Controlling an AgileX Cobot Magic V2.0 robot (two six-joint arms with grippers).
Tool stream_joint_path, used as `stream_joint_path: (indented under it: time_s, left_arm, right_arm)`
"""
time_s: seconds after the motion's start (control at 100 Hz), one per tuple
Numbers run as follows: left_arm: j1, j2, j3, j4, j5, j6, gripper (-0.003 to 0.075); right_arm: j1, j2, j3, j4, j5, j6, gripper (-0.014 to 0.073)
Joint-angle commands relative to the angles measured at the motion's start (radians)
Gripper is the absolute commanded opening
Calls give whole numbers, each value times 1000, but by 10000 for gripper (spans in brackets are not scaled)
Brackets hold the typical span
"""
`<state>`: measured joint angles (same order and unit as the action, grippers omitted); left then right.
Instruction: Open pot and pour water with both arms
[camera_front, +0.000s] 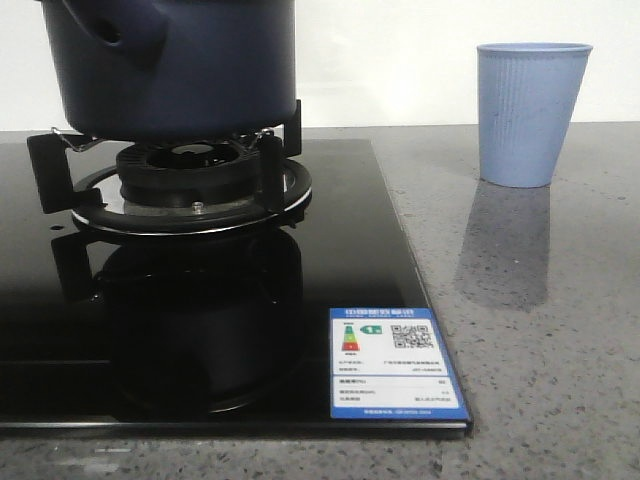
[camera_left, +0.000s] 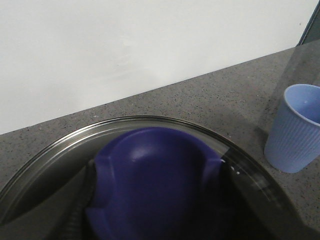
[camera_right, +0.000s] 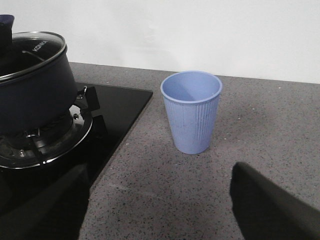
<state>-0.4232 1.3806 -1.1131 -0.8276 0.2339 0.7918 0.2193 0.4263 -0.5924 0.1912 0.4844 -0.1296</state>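
The dark navy pot stands on the burner at the far left, its handle stub facing the camera. A glass lid with a steel rim sits on the pot. In the left wrist view, my left gripper is right over the lid, with a dark finger pressed against each side of the blue lid knob. My right gripper hangs open over the bare countertop, short of the pale blue cup, with nothing between its fingers. Neither gripper shows in the front view.
The pale blue ribbed cup stands upright on the grey speckled countertop, right of the black glass hob. Metal pot supports ring the burner. A blue label is stuck at the hob's near right corner. A white wall runs behind.
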Motion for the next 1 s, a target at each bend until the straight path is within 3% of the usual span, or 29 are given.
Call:
stream_joint_path:
  time_s: [0.0, 0.38, 0.63, 0.99]
  left_arm:
    - [-4, -26, -33, -22, -46, -8, 316]
    - [9, -109, -106, -22, -31, -8, 317]
    - [79, -196, -108, -22, -15, -8, 317]
    - [134, -271, -108, -18, -5, -8, 317]
  right_arm:
    - [-1, 15, -33, 5, -82, -10, 510]
    - [-1, 43, 11, 5, -134, -10, 510]
    - [-1, 158, 121, 5, -408, -10, 510]
    - [0, 525, 123, 5, -710, -10, 510]
